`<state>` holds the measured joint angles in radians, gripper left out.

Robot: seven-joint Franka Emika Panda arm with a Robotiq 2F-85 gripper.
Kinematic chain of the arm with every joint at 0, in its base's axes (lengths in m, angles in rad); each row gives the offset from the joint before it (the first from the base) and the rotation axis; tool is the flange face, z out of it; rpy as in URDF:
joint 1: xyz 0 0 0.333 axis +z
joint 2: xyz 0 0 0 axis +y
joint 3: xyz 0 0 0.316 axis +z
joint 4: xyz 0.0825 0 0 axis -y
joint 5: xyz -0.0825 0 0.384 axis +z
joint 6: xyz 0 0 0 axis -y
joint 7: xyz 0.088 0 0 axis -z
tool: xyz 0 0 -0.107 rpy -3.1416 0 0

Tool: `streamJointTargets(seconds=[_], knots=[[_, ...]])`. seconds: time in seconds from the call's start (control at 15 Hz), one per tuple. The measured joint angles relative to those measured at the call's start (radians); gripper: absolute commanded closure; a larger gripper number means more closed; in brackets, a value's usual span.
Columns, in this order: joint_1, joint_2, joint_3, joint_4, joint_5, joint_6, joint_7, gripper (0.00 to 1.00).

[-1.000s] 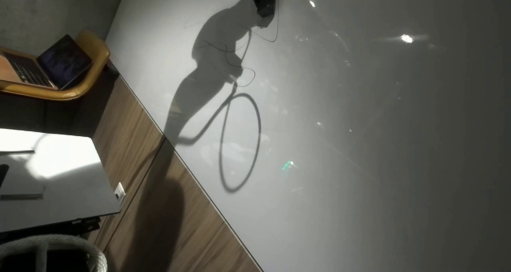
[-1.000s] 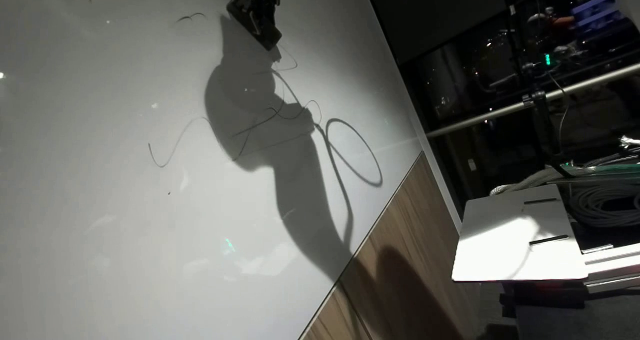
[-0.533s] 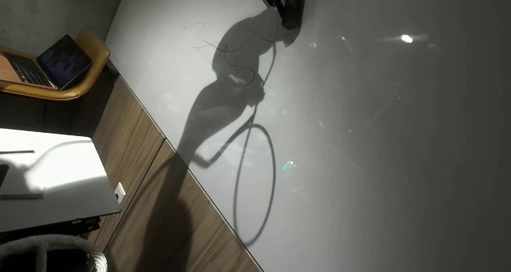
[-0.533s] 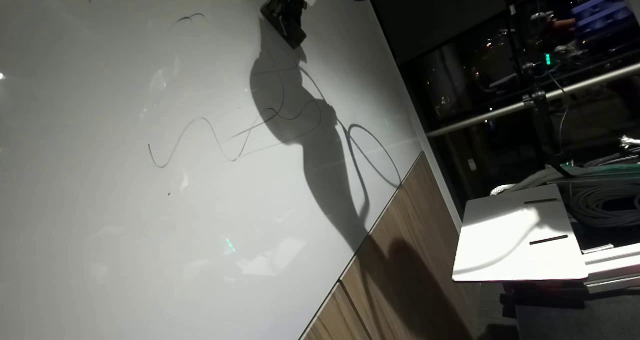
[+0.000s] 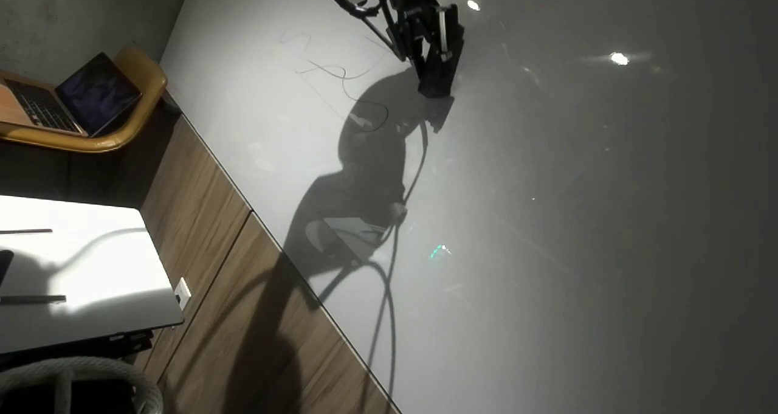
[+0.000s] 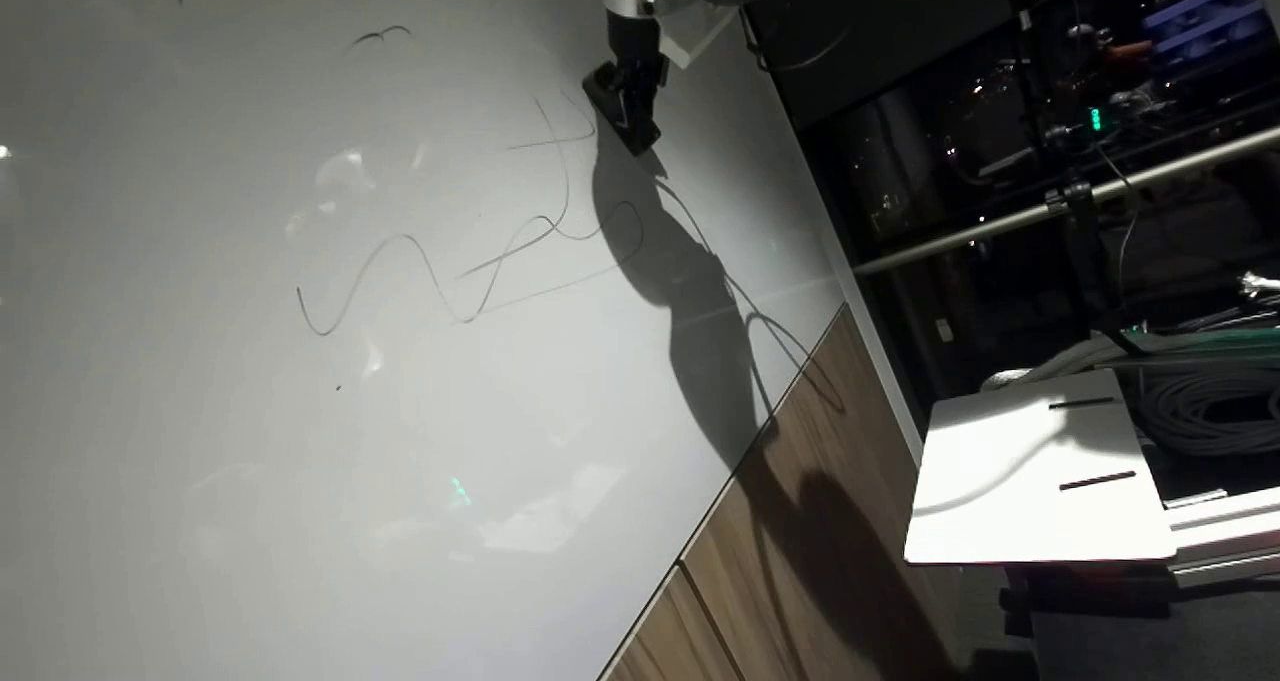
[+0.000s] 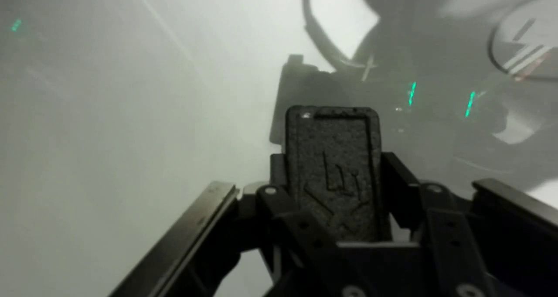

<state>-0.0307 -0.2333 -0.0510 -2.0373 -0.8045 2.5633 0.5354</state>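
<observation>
At one glossy pale surface [image 5: 577, 231], one pincer [image 7: 335, 174] tight around one black block [image 7: 333, 133]

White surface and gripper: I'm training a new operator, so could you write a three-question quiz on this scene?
1. Multiple choice: what does the gripper hold? A) a cup, B) a dark block, C) a pen.
2. True or false: the laptop stands open on a yellow chair.
3. Complete: thin curved ... run across the white surface.

Key: 1. B. 2. True. 3. Lines.
</observation>
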Motion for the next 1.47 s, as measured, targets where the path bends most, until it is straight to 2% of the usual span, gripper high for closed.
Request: streamJointTargets(seconds=[0.2, 0.4, 0.87, 1.2, 1.47], knots=[[-0.052, 0.008, -0.040, -0.065, 0.074, 0.103, -0.088, 0.70], [-0.063, 0.005, -0.032, -0.064, 0.154, 0.129, -0.163, 0.70], [-0.029, -0.019, 0.128, 0.005, 0.244, 0.048, -0.200, 0.70], [0.004, 0.022, 0.228, 0.051, 0.243, -0.026, -0.188, 0.70], [0.048, 0.091, 0.306, 0.099, 0.214, -0.090, -0.123, 0.70]])
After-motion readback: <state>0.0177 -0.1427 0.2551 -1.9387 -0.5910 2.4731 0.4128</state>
